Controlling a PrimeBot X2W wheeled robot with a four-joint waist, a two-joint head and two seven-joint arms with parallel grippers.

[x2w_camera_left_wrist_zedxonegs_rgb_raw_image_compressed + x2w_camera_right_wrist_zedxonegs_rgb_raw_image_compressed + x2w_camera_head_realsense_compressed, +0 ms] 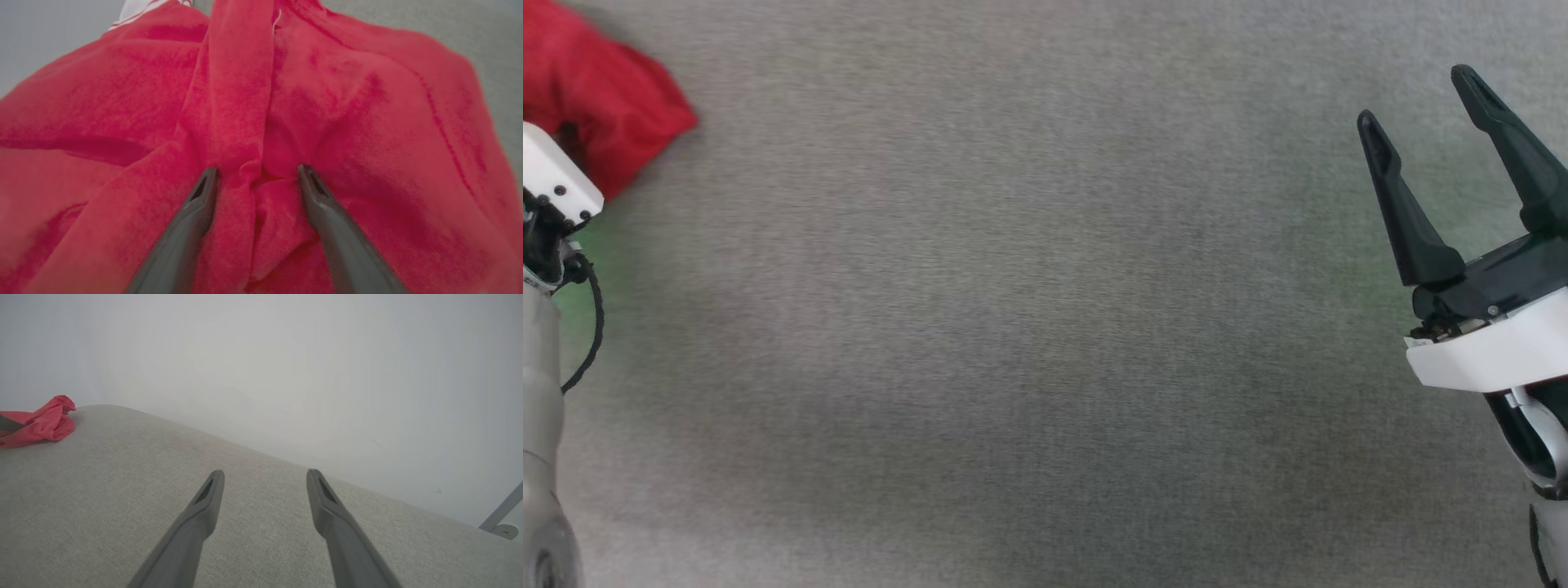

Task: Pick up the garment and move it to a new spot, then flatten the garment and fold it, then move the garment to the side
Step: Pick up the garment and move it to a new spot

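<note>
Garment (605,106) is a crumpled red heap on the grey fabric surface (1013,327), right under the left end effector (257,173). Both left fingers (196,204) are dug into the garment and spread apart, with a raised fold of cloth between the tips, not pinched. That fold runs straight away from the tips, along the finger direction, toward the white striped trim (135,8) at the garment's far side. Overall long axis: cannot tell, it's bunched and cut off by the head view's edge. Left arm: pale forearm (539,392) comes up beside the garment, and the white wrist housing (556,184) overlaps the garment's near edge. Right end effector (1417,102) is well apart from the garment, across the bare surface, fingers spread and holding nothing. In its wrist view the right end effector (265,475) is angled low over the surface, pointing at the pale wall (286,355), with the garment (41,422) far off to one side.
</note>
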